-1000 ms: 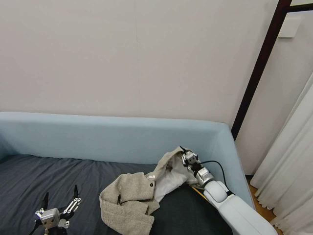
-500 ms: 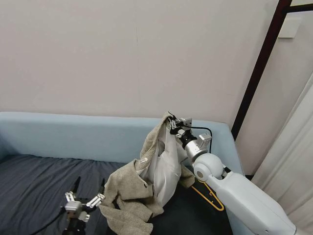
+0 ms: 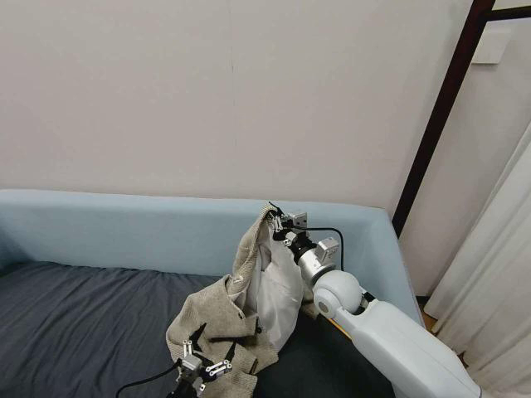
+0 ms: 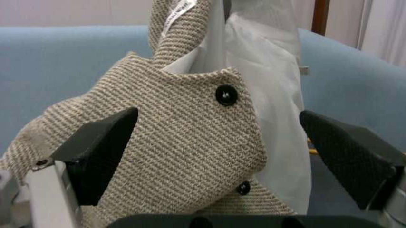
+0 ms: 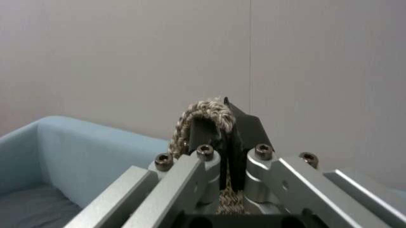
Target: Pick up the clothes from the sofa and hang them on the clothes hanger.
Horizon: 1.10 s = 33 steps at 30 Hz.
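Tweed jacket (image 3: 249,290) is dangling over the sofa (image 3: 124,224), pinched up by the collar.

Pale blue smooth sofa, dark blue-grey seat cushion (image 3: 75,315). Low at the front the left gripper (image 3: 209,355) is hovering with its jaws spread wide, gripping nothing, just in front of the jacket's lower folds. The cloth is a coarse beige diagonal weave with round black buttons (image 4: 227,94) and slick white lining. The right gripper (image 3: 276,217) is holding the collar, jaws clamped tight on it, so the jacket is hanging in a limp cone, hem slumping on the cushion.
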{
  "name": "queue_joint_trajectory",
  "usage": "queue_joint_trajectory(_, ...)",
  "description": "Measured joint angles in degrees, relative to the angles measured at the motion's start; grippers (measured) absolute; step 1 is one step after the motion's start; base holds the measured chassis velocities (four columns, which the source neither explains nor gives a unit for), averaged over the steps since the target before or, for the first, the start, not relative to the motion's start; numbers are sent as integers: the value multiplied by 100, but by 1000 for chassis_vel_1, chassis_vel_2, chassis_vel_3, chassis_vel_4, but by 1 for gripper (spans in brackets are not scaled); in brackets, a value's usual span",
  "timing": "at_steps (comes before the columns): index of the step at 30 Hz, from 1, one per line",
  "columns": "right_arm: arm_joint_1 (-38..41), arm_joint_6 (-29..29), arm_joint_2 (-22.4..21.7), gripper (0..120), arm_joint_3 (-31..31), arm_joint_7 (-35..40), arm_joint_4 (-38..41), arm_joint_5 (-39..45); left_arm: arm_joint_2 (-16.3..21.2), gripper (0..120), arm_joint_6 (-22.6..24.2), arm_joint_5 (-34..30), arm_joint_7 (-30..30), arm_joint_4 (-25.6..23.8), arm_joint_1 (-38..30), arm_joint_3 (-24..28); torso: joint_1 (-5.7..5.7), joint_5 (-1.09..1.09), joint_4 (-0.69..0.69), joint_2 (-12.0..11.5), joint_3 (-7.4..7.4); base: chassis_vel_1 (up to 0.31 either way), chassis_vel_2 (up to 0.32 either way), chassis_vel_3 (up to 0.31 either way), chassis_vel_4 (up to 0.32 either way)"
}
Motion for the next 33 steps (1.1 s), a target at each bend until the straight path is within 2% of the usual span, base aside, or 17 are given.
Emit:
queue_joint_trajectory(6, 3, 3, 91, 0, 11, -38, -78, -96, 22, 100, 87, 35, -148, 104, -197, 156, 0, 1, 0, 0, 0, 0, 0, 0, 0)
queue_joint_trajectory(11, 14, 69, 257, 0, 132, -177, -327, -365, -117, 100, 289, 77, -598, 67, -244, 336, 0, 1, 1, 0, 0, 0, 0, 0, 0)
queue_joint_trajectory(17, -102, 171, 466, 0, 325, -293, -555, -548, -406, 100, 757, 138, -1346, 89, -313, 688, 0, 1, 1, 0, 0, 0, 0, 0, 0)
queue_joint_trajectory(26, -154, 176, 445, 0, 350, -348, -549, -525, -674, 100, 1210, 242, -1978, 203, -586, 969, 0, 2, 0, 0, 0, 0, 0, 0, 0)
queue_joint_trajectory(33, -253, 177, 423, 0, 350, -424, -508, -513, -767, 97, 1389, 268, -2302, 207, -707, 1083, 0, 1, 0, 0, 0, 0, 0, 0, 0)
